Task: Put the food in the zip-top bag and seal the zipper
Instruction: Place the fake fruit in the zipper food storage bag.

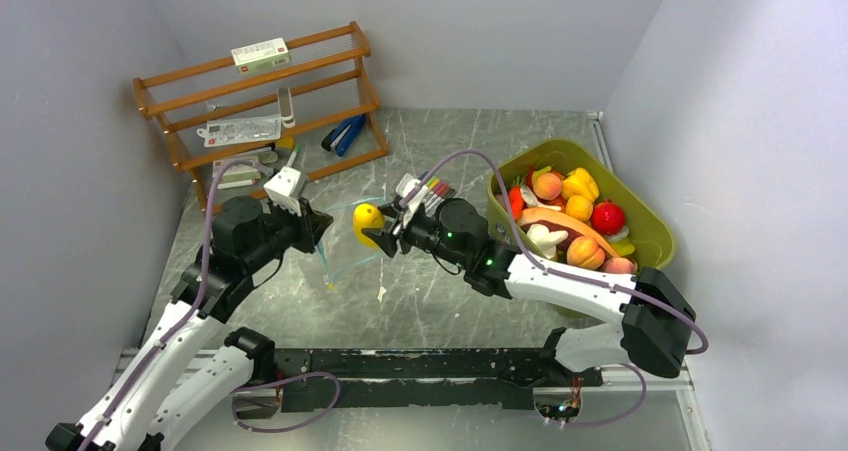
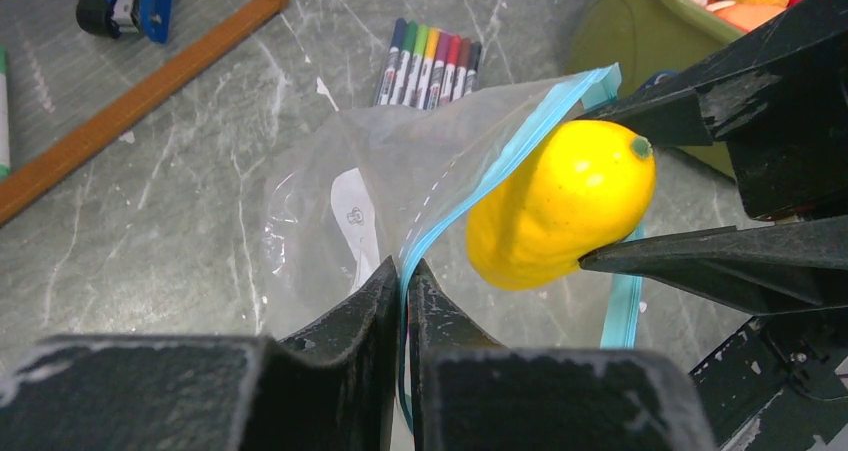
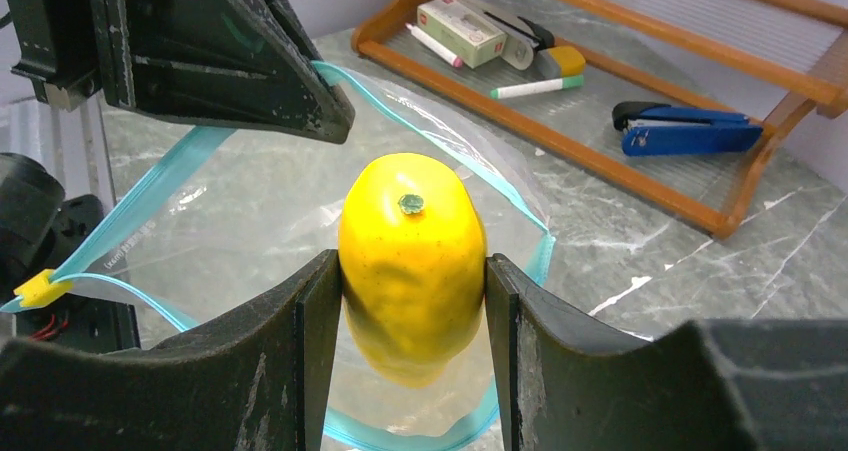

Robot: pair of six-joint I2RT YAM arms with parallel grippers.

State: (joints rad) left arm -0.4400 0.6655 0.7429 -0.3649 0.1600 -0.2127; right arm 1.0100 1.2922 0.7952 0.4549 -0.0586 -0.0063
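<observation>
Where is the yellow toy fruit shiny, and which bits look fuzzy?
Left wrist view: the glossy yellow plastic toy fruit has a bright patch on top, and the near black fingers look fuzzy; right wrist view: the fruit is sharp, little glare; top external view: even light, the clear floppy zip-top bag barely shows.

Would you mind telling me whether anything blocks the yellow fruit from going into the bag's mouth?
Nothing visible does. The right hand holds the yellow fruit at the open mouth of the zip-top bag; the left hand pinches the zipper edge to one side, not across the opening.
</observation>
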